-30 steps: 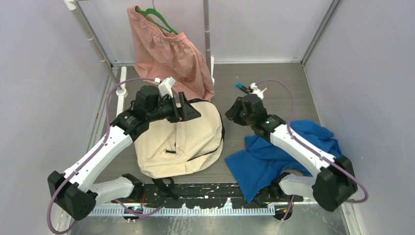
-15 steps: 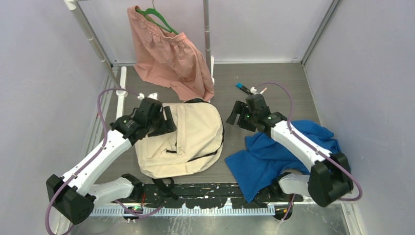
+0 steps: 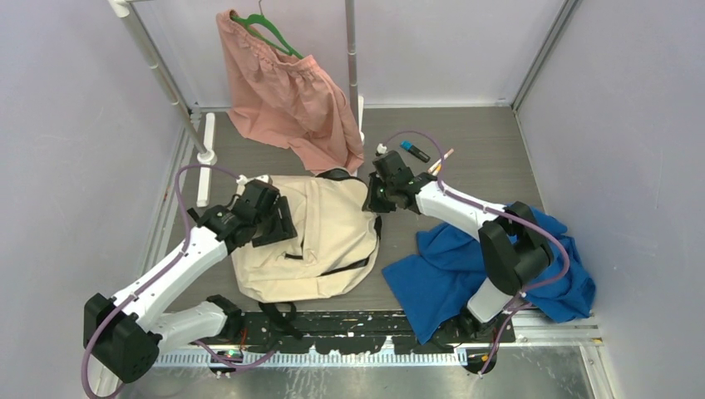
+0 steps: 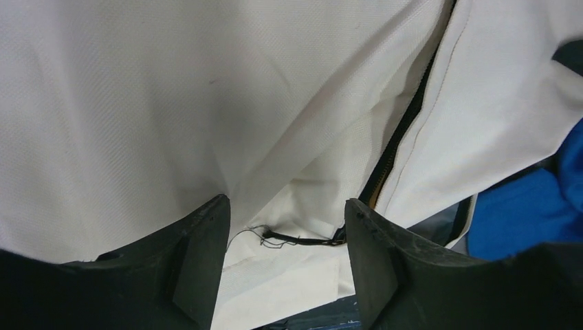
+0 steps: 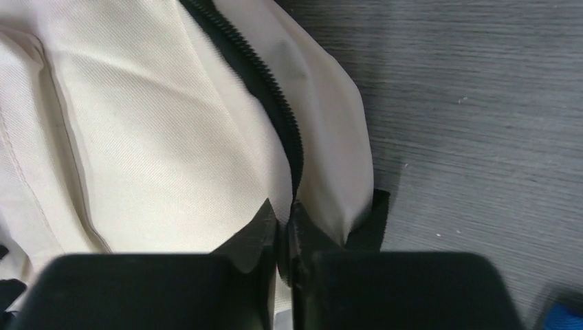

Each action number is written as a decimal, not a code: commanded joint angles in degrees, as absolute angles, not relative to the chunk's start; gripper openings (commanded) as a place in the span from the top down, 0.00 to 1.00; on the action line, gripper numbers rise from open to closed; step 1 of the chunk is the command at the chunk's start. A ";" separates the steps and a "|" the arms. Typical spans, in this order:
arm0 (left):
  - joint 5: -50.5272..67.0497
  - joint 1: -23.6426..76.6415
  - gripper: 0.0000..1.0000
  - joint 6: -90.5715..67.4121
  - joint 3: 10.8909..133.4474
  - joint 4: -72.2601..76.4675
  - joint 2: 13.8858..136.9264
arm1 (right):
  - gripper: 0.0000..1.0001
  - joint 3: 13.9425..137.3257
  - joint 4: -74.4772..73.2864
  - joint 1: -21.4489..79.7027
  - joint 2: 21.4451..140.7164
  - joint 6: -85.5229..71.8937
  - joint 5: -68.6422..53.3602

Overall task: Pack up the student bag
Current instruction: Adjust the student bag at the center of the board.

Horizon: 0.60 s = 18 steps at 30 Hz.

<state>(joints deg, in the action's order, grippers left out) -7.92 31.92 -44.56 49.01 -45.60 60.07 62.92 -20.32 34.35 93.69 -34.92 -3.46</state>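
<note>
The student bag [image 3: 320, 245], cream with black zippers, lies flat in the middle of the floor. My left gripper [image 3: 278, 223] is open, low over its upper left part. In the left wrist view [image 4: 285, 227] the jaws stand apart over cream fabric [image 4: 172, 103], with a black zipper [image 4: 399, 137] and a frayed black cord [image 4: 302, 239] between them. My right gripper [image 3: 374, 198] is at the bag's upper right edge. In the right wrist view [image 5: 283, 220] it is shut, pinching the fabric at the open zipper [image 5: 271, 96].
A pink garment [image 3: 287, 96] on a green hanger hangs from the rack at the back. A blue cloth [image 3: 453, 270] lies right of the bag, under the right arm. A blue-capped marker [image 3: 414, 150] and pencils [image 3: 442, 158] lie behind the right gripper. Rack poles [image 3: 158, 79] stand at the left.
My left gripper came down from above the bag's top to its left side. My right arm swung left from near the marker to the bag's right edge and closed there.
</note>
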 commanded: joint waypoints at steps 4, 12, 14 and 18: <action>1.72 32.16 0.39 -41.41 48.78 -36.33 61.80 | 0.99 53.57 -14.27 36.32 89.47 -41.26 -1.18; 3.70 35.20 0.41 -39.34 50.31 -35.08 64.86 | 0.59 52.81 -21.54 39.94 83.97 -40.17 8.20; 3.52 35.80 0.41 -38.80 51.00 -34.93 65.07 | 0.40 53.97 -24.08 39.37 81.00 -38.76 12.01; 3.58 37.10 0.41 -37.77 52.67 -34.28 66.32 | 0.33 56.09 -26.96 36.98 74.96 -37.99 14.78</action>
